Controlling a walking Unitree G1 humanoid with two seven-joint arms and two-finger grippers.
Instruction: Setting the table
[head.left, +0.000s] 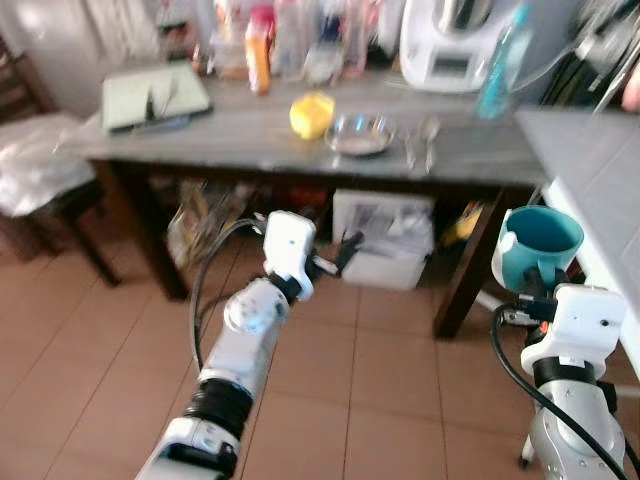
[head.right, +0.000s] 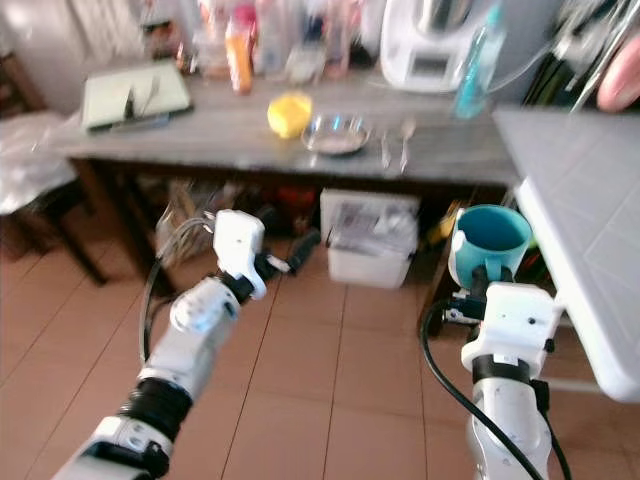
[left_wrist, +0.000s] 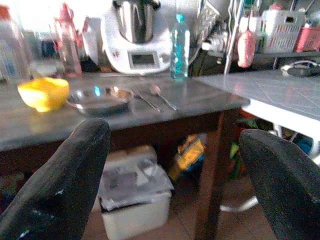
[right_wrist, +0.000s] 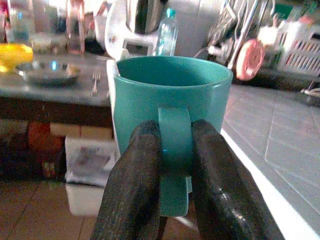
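Grey-topped table (head.left: 250, 135) on dark legs, standing on terracotta floor tiles (head.left: 380, 390). White tiled counter (head.left: 590, 170) to the robot's right, its corner just beside the table end. White kitchen appliance (head.left: 445, 45) at the back of the table, a blue-tinted water bottle (head.left: 497, 62) just beside it. Green board (head.left: 155, 95) at the table's left end. White storage box (head.left: 385, 240) on the floor under the table. Teal mug (right_wrist: 170, 105), upright, off the table, held in the air near the counter edge, above table height; right gripper (right_wrist: 175, 160) clamped on the mug's handle, one black finger either side. Left gripper (left_wrist: 175, 165) raised before the table front, its fingers (left_wrist: 65, 180) spread wide apart with nothing between them. Metal plate (head.left: 360, 133) near the table's front edge, a yellow bowl (head.left: 312, 115) just to its left. Fork (left_wrist: 146, 100) and spoon (left_wrist: 162, 95) lying side by side just right of the plate.
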